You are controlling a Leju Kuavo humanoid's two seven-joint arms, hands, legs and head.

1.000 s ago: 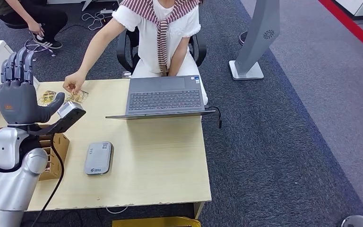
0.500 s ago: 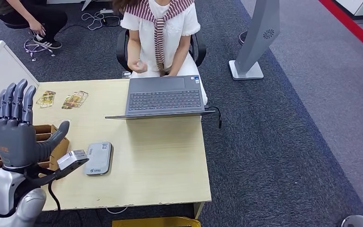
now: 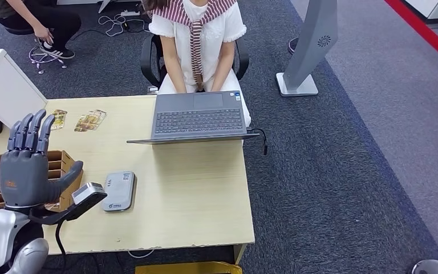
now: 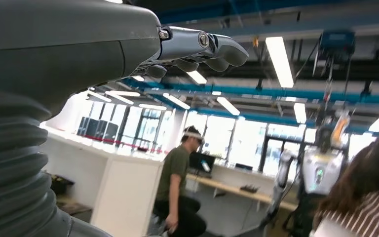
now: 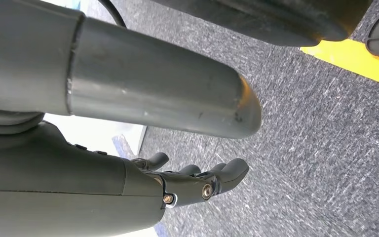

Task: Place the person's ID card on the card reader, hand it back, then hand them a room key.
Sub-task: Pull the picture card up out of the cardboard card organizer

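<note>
Honestly, we'd say we're sitting at a hand-over point, and from this moment alone we can't tell whether that's the very start or the very end. Our left hand is raised over the left end of the desk, palm down, fingers straight and spread, thumb out to the side, holding nothing and touching nothing. It hangs above the cardboard slot box, with the grey card reader lying just beside it and nothing resting on top.

Two small cards lie near the far left edge of the desk, well apart from the reader; whether either is the ID or a room key is too small to tell. The person sits behind the laptop, hands down in their lap.

Next move, as we read it: bring the hand down to a card, then pinch it flat without sliding it off the desk.

Our right hand hangs by the floor, fingers loosely curled, holding nothing.
</note>
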